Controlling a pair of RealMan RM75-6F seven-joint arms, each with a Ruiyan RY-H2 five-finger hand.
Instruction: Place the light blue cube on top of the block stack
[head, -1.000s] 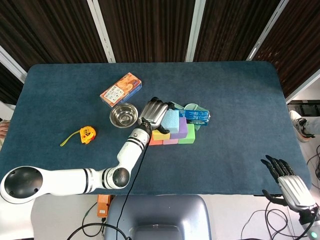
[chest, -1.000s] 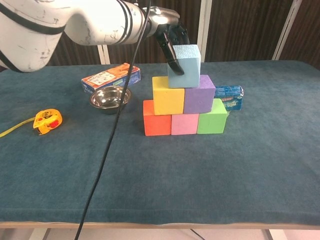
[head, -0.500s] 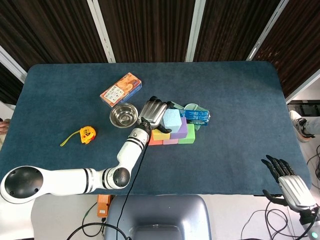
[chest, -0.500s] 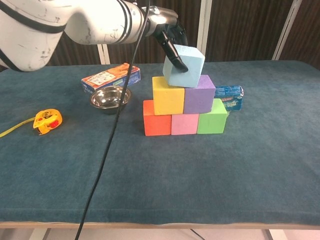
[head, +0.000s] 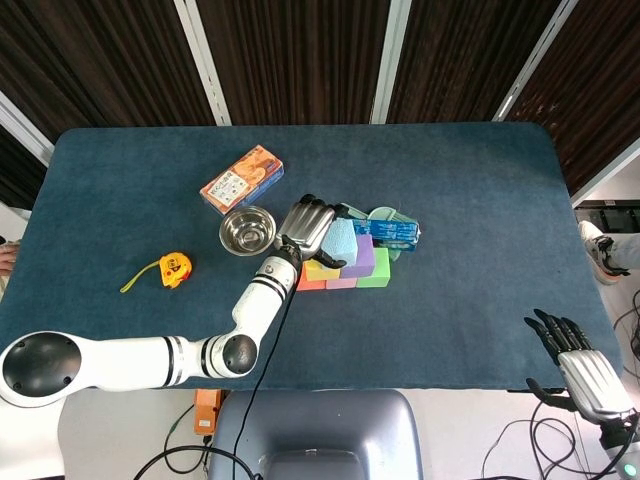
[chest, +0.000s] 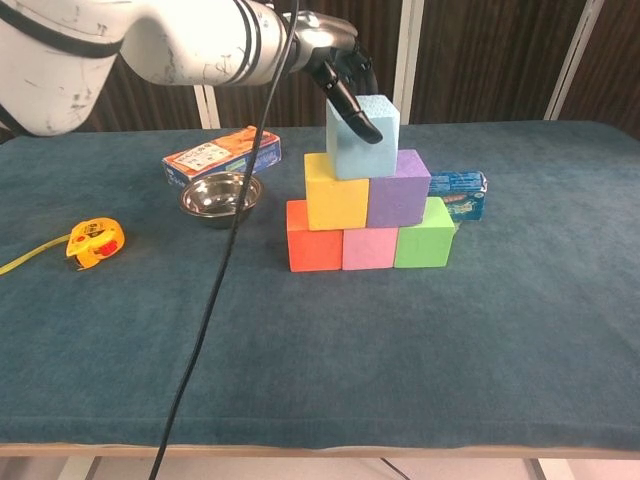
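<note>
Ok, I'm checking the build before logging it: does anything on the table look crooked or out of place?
Mostly tidy. The light blue cube sits over the seam between the yellow cube and purple cube, upright, with the left hand on it. The lower blocks look aligned. Nothing spilled or damaged.

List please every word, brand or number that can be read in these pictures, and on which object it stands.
None can be read.
Orange box: printed label, too small and blurred.
Blue packet behind the blocks: print, illegible.
Yellow tape measure: no legible marking.
</note>
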